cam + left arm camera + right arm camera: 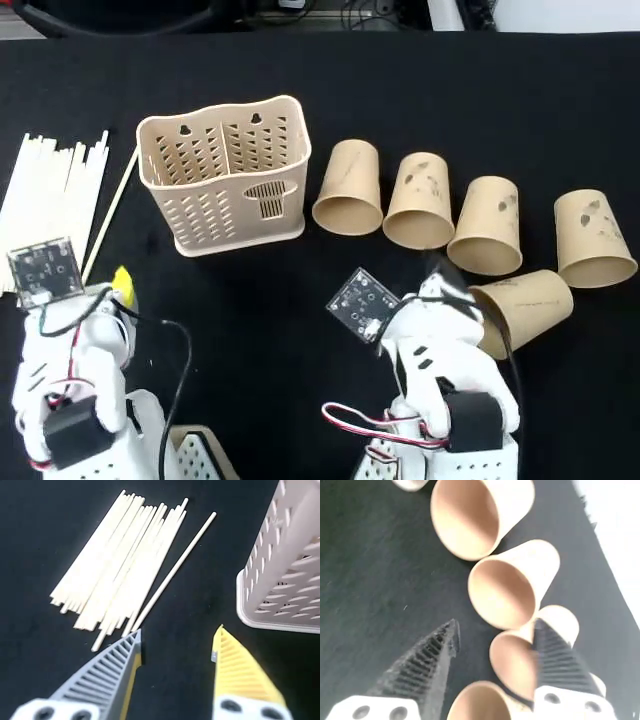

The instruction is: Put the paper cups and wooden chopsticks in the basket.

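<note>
Far left: a bundle of pale wooden chopsticks (50,190) lies flat on the black table (500,90), with one loose chopstick (112,210) beside it. Your left gripper (178,631) hovers near their ends, jaws apart and empty. Centre: the beige perforated plastic basket (225,175) stands upright. Right: five brown paper cups (420,200) lie on their sides. Your right gripper (496,625) is spread wide above them, holding nothing.

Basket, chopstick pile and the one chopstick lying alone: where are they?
basket (215,205), high view, on its front wall.
chopstick pile (117,562), left wrist view, middle of the pile.
lone chopstick (174,571), left wrist view, halfway along it.
</note>
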Controlling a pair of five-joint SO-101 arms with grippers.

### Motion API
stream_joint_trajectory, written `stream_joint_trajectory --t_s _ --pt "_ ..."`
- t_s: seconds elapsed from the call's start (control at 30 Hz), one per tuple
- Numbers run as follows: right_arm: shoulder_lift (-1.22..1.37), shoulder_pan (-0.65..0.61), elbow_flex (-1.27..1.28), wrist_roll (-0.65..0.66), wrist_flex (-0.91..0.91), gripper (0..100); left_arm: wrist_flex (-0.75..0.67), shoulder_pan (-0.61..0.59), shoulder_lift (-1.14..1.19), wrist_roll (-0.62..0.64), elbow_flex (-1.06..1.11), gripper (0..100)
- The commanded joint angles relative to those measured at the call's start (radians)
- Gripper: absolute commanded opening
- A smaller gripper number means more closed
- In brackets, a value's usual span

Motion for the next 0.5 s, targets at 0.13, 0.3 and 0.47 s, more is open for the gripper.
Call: stream_joint_trajectory --t_s 0.13,0.3,0.47 --pt "0.173 -0.029 0.077 -0.063 -0.350 29.0 -0.127 0.007 -0.075 0.002 0.196 23" --pt "0.467 -0.133 -0.025 -0.153 -0.489 28.9 -0.158 0.007 -0.092 0.002 0.263 23" --pt "0.740 -0.129 -0.039 -0.158 -0.740 28.9 -0.166 0.007 -0.092 0.002 0.292 23"
